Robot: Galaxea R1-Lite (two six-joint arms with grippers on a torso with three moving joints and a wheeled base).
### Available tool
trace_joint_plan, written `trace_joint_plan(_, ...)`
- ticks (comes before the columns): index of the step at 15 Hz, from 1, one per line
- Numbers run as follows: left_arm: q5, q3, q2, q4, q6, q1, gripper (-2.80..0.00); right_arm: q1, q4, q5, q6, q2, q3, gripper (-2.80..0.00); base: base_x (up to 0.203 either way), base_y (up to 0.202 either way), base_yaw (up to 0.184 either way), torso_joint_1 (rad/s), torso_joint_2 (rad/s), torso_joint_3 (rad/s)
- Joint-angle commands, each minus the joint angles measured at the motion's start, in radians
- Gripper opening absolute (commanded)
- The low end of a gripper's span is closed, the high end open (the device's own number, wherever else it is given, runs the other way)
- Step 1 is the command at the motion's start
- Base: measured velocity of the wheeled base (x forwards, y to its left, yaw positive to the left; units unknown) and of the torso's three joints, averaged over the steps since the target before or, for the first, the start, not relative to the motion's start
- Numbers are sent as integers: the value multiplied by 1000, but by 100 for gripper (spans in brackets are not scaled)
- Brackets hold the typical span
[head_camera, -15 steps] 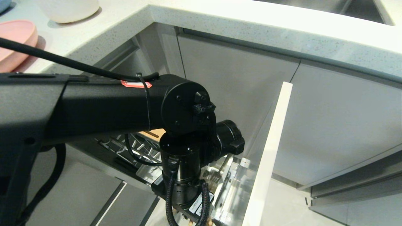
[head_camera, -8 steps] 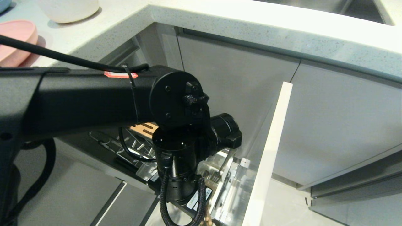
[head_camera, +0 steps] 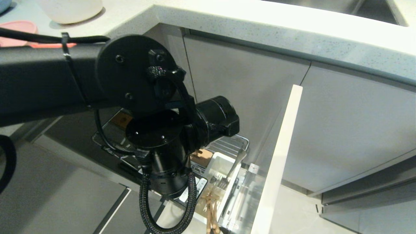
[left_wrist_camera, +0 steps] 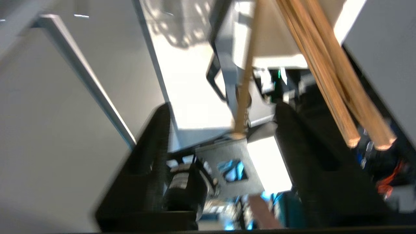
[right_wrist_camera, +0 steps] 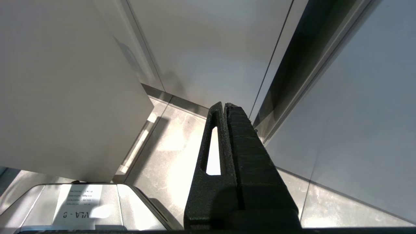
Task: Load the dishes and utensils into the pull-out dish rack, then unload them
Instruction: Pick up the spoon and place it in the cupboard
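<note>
Over the white plastic cutlery tub (head_camera: 218, 169) at the chrome wire pull-out rack's (head_camera: 234, 144) front edge | left hand (left_wrist_camera: 224, 143) parted, empty | thin wooden chopsticks (left_wrist_camera: 328, 74) standing in tub | step: utensils loaded | next: fetch dishes from desk | right hand (right_wrist_camera: 224, 107) closed, parked.

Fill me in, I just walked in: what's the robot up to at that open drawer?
The left tool hangs open over the pull-out dish rack, holding nothing. The chopsticks stand in the rack's white cutlery tub. The right tool is shut, parked near the floor. The cream bowl and pink plate sit on the counter.
</note>
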Motion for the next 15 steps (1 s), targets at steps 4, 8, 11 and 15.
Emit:
trace_joint_plan(4, 105, -29, -83, -43, -50, -10, -280, 0, 0, 0, 0, 0, 2, -280, 0, 0, 0, 0, 0, 0)
trace_joint_plan(8, 192, -29, -136, -184, -119, -12, -280, 0, 0, 0, 0, 0, 2, -280, 0, 0, 0, 0, 0, 0)
trace_joint_plan(11, 315, -31, -172, -333, -133, -11, -280, 0, 0, 0, 0, 0, 2, -280, 0, 0, 0, 0, 0, 0)
trace_joint_plan(15, 410, -34, -225, -560, -53, 21, -280, 0, 0, 0, 0, 0, 2, -280, 0, 0, 0, 0, 0, 0)
